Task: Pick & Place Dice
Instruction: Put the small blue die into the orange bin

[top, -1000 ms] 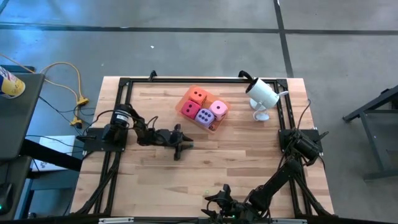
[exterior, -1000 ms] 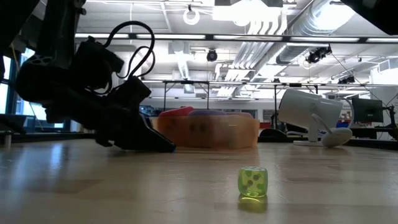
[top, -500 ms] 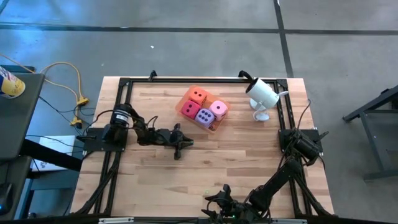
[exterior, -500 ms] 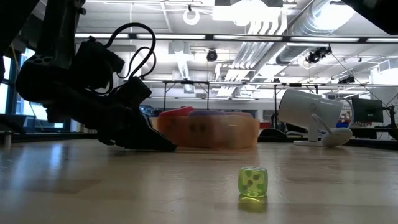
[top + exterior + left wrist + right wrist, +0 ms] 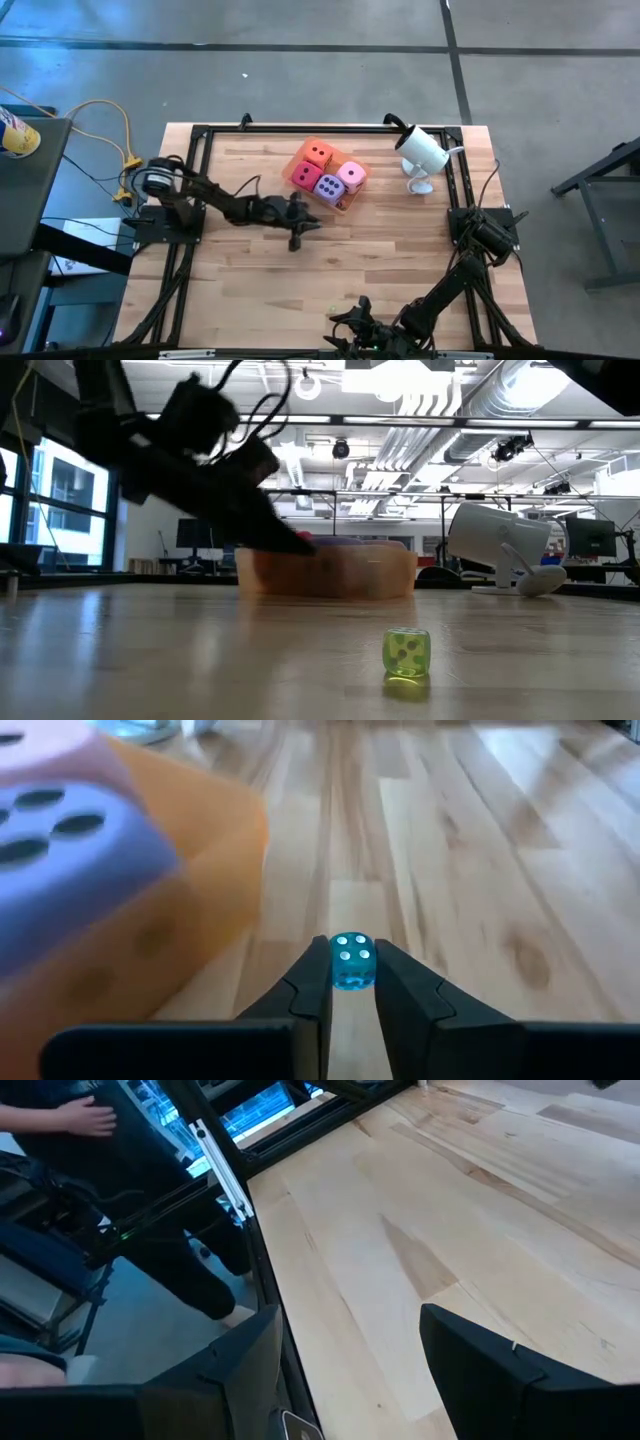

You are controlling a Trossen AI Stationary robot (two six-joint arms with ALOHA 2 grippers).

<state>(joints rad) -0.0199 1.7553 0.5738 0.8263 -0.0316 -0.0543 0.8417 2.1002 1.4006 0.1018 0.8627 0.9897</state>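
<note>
My left gripper [image 5: 350, 982] [image 5: 310, 226] [image 5: 300, 543] hangs above the table just near-left of the translucent orange tray [image 5: 343, 206] [image 5: 365, 572] [image 5: 150, 945], shut on a small clear blue die [image 5: 350, 960]. In the tray sit an orange die [image 5: 319, 154], a red-magenta die [image 5: 305, 176], a purple die [image 5: 328, 187] [image 5: 70, 835] and a light pink die [image 5: 351, 175]. A small green die [image 5: 406, 653] rests on the wood near the front edge. My right gripper [image 5: 350, 1370] [image 5: 352, 318] waits open at the near edge, nothing between its fingers. My left gripper pinches the blue die by two opposite faces [image 5: 336, 968], one finger on each. The fingers [image 5: 400, 995] come from the table's left, slanting a little downward. The die is lifted clear of the wood, a pipped face turned up.
A white lamp-like device [image 5: 422, 152] [image 5: 497, 542] stands at the back right, beside the tray. A black frame [image 5: 200, 135] runs along the table's edges. A person stands beyond the table edge in the right wrist view [image 5: 90, 1120]. Bare wood lies between the tray and the near edge.
My left gripper has risen off the table and reached toward the table's right, closer to the tray, its arm stretching out. My right arm has kept still.
</note>
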